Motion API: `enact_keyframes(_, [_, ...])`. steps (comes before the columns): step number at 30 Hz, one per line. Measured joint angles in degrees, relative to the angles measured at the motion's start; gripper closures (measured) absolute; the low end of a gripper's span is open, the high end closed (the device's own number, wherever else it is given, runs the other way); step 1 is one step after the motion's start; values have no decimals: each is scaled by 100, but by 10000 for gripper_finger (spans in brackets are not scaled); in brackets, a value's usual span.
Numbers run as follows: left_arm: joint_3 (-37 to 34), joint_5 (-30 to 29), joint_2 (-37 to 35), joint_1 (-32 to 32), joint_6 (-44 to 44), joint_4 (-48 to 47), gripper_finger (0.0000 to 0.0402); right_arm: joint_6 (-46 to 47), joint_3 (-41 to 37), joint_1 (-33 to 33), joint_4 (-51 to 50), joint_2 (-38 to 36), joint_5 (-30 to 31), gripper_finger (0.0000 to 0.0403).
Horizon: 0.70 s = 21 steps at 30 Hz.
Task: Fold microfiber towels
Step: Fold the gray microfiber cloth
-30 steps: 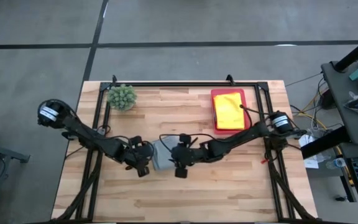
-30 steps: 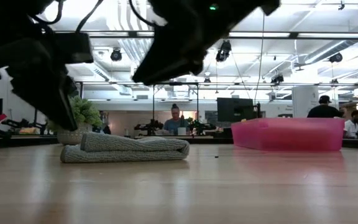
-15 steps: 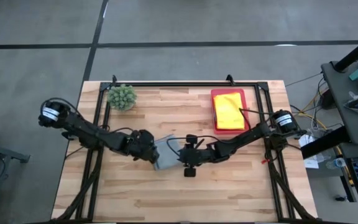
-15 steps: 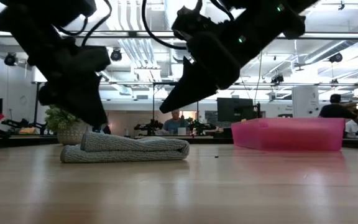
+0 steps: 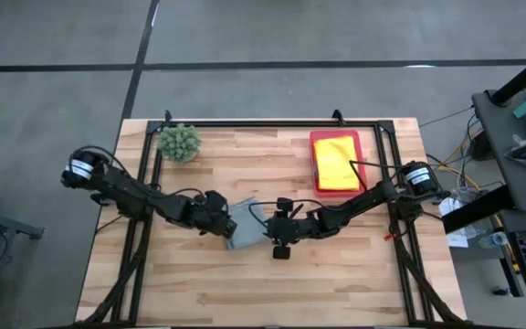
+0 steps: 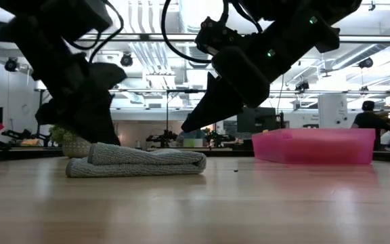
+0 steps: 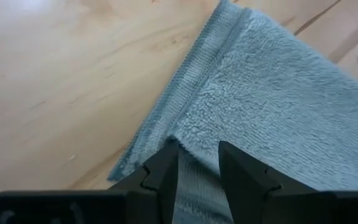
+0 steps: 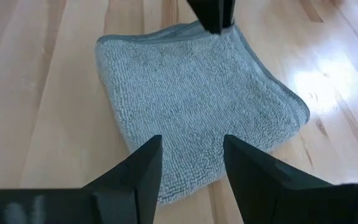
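The wooden worktop [image 5: 336, 274] carries a pink tray [image 5: 316, 164] well away from both grippers, with a folded yellow towel [image 5: 334, 162] lying in it. A folded grey towel [image 5: 243, 227] lies flat between the two grippers. The left gripper [image 5: 219, 219] is at the towel's one edge, its fingers [image 7: 166, 171] parted around the folded hem, not yet pinching it. The right gripper [image 5: 270, 226] hovers over the opposite side of the same towel, its fingers [image 8: 143, 163] spread apart and holding nothing. A spiky green plant [image 5: 179, 143] stands well beyond the left gripper
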Motion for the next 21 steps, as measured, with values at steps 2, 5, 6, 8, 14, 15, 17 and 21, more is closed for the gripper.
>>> enact_keyframes(2, [29,0,163,9,4,100,301,11,-2,0,1,0,-2,241])
enact_keyframes(5, [61,-2,288,9,80,202,301,22,-2,0,4,0,-2,241])
enact_keyframes(6, [70,-4,291,9,128,216,302,25,-2,0,3,0,-2,241])
enact_keyframes(8, [82,-12,290,9,152,234,302,74,-2,0,11,0,-2,241])
enact_keyframes(14, [86,-67,316,9,313,235,331,79,-2,0,19,0,-2,241])
enact_keyframes(15, [85,-66,321,9,323,230,342,79,-2,0,19,0,-2,241])
enact_keyframes(17, [80,-66,323,9,414,232,368,76,-2,0,19,0,-2,241])
enact_keyframes(21, [31,-68,323,9,522,198,397,76,-2,0,19,0,-2,241])
